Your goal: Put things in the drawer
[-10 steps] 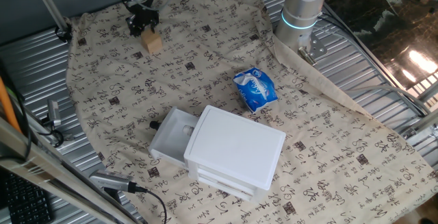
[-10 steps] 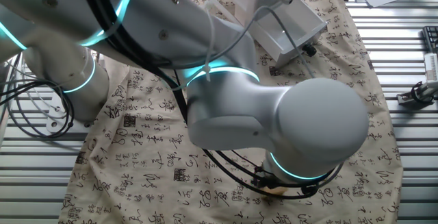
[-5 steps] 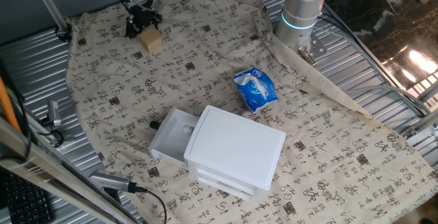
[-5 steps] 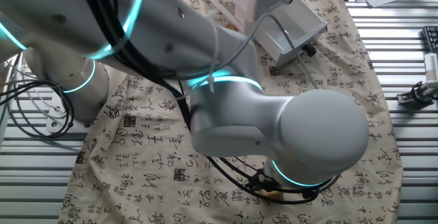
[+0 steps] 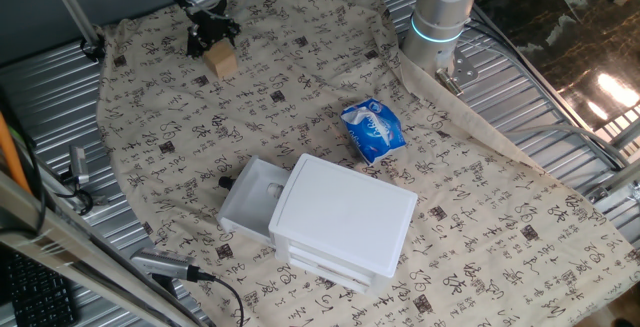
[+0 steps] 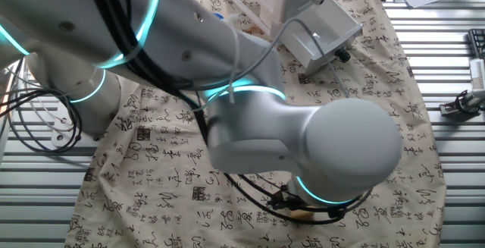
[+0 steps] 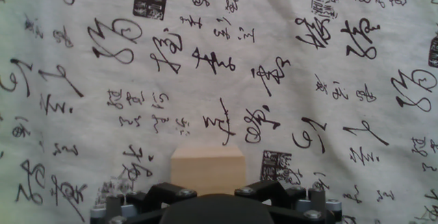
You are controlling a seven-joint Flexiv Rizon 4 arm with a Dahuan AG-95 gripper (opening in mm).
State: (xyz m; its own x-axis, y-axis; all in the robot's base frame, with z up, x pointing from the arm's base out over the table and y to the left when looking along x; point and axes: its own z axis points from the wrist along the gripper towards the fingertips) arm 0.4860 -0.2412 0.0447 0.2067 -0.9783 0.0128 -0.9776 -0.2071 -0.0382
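Note:
The wooden block (image 5: 222, 60) stands on the patterned cloth at the far left of the table. My gripper (image 5: 212, 35) hangs just behind and above it, open, its two black fingers spread and holding nothing. In the hand view the block (image 7: 207, 169) shows at the bottom centre, right against the dark gripper housing (image 7: 205, 209). The white unit (image 5: 345, 222) sits near the middle, a lower drawer (image 5: 248, 205) pulled out with the dark knob (image 5: 224, 181) facing left; the drawer looks empty. In the other fixed view the arm hides the gripper; a sliver of the block (image 6: 307, 212) shows.
A crumpled blue and white packet (image 5: 373, 130) lies between the block and the unit. The arm's base (image 5: 440, 17) stands at the back right. Ribbed metal table (image 5: 560, 107) surrounds the cloth. Cables and a clamp (image 5: 80, 172) lie at the left edge.
The gripper has opened wider above the block. The block and the drawer have not moved.

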